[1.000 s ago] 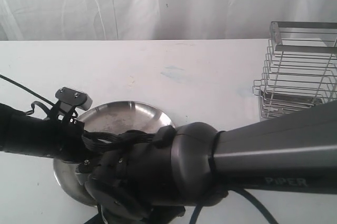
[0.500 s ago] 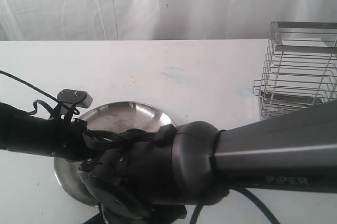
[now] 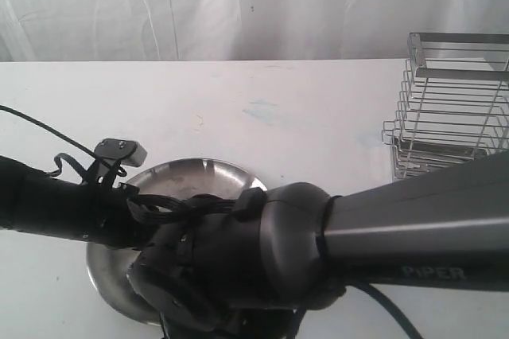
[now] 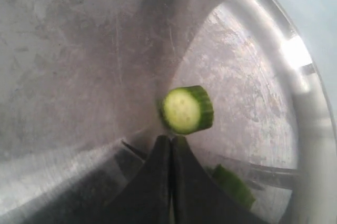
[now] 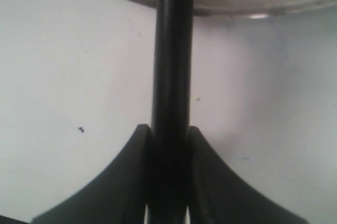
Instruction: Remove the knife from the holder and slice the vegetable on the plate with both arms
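- The vegetable [image 4: 187,109] is a round green slice, pale inside with dark skin. It lies on the plate [image 4: 79,50], just past the left gripper [image 4: 171,141].
- Left gripper: tips pressed together, holding nothing.
- Right gripper [image 5: 169,132] squeezes the knife [image 5: 171,66] by its smooth black handle.
- The plate is round, shiny, scratched metal, at 7 o'clock on the white table [image 3: 159,100].
- The wire holder [image 3: 453,108] is at 3 o'clock.

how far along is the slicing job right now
Done: the knife is out of the holder, clamped by its handle in the right gripper, and one cut slice lies on the plate. In hand: the left gripper, shut, sits over the plate beside another green piece. Left: probably slicing that piece.
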You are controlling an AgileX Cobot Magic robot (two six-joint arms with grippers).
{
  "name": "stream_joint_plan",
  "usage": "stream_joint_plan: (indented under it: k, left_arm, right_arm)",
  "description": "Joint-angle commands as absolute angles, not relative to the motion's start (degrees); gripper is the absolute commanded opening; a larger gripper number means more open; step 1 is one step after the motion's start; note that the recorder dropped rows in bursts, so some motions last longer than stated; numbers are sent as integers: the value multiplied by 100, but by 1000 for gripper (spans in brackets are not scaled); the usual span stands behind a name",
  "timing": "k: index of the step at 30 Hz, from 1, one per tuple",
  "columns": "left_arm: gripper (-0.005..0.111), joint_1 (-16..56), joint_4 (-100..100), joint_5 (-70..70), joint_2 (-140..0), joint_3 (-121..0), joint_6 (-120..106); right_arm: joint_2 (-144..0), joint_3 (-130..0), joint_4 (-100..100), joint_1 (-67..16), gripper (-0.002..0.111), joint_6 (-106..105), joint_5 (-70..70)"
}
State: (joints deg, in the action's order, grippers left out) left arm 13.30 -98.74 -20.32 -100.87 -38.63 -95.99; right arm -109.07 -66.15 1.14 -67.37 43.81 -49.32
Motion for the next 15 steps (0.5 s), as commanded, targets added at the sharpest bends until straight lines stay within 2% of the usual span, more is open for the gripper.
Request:
stream_joint_plan:
  k: [1, 7, 15]
  left_arm:
    - [0, 1379, -9995, -1942, -9551, -3840, -9400]
    - [0, 1379, -9993, -1906, -8869, -3840, -9400]
    - [0, 1379, -9995, -1542, -8632, -3876, -9400]
  right_arm:
    - [-10937, -6590, 183, -6733, 0, 4204, -5011]
    - [-10937, -6590, 183, -6733, 0, 4050, -4769]
    - [-10937, -6710, 814, -6510, 0, 3314, -5055]
